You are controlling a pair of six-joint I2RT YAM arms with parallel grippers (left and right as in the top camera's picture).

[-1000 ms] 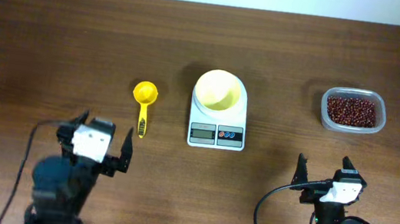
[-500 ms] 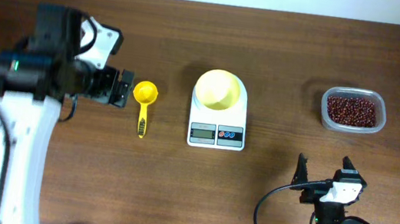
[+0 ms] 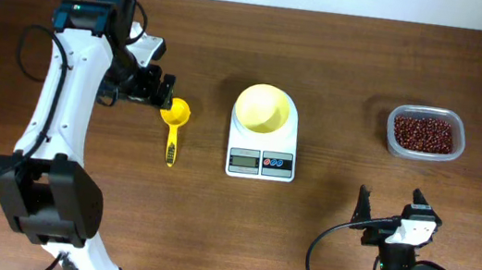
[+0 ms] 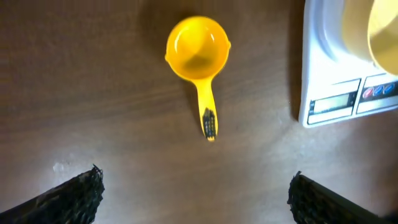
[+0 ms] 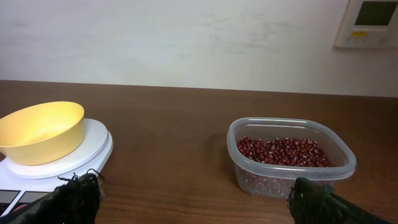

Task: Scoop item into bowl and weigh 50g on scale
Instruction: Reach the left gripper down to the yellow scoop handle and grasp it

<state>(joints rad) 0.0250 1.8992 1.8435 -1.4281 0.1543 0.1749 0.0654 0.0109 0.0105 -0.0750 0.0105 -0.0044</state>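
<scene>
So, beans loose, light, rolly, sitting in clear tub far right of counter; bowl on scale. Guessing scoop stiff, light, slidey plastic, so grab thin handle. Wide open and empty: left fingers above it, right fingers too.

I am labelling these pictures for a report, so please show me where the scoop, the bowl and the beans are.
scoop (image 4: 198, 46), left wrist view, on its round cup.
bowl (image 5: 43, 140), right wrist view, on its outer wall.
beans (image 5: 283, 151), right wrist view, on the middle of the heap.
</scene>
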